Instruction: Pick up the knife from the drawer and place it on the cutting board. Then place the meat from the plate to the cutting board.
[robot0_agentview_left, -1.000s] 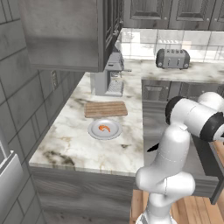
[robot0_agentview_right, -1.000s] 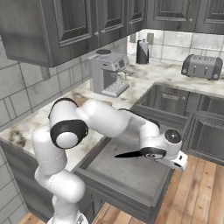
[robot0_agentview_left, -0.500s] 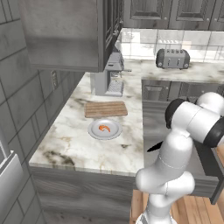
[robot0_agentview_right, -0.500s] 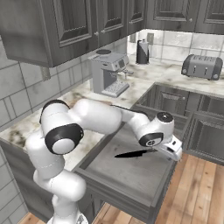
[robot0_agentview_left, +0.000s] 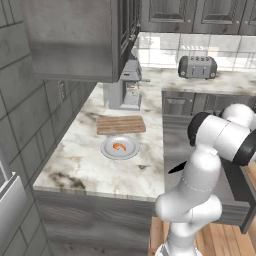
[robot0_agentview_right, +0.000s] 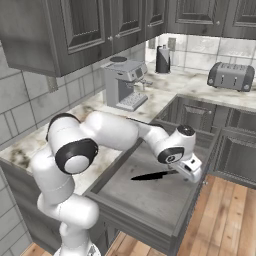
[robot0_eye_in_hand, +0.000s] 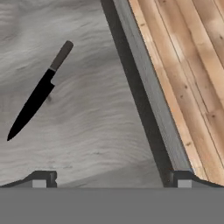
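My two base cams sit behind the arm, left and right, looking down over the open drawer (robot0_agentview_right: 145, 192); both catch it. Hand cam's close, staring straight into its floor.

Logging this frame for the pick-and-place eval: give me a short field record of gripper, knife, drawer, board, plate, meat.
gripper: gripper open, above the drawer floor, holding nothing
knife: knife flat on the drawer floor, off to one side of the fingertips, apart from them
drawer: drawer pulled out, knife inside
cutting board: cutting board on the counter, in front of the coffee machine, nothing on it
plate: plate on the counter beside the board, on its near side
meat: meat on the plate
task: no step done yet
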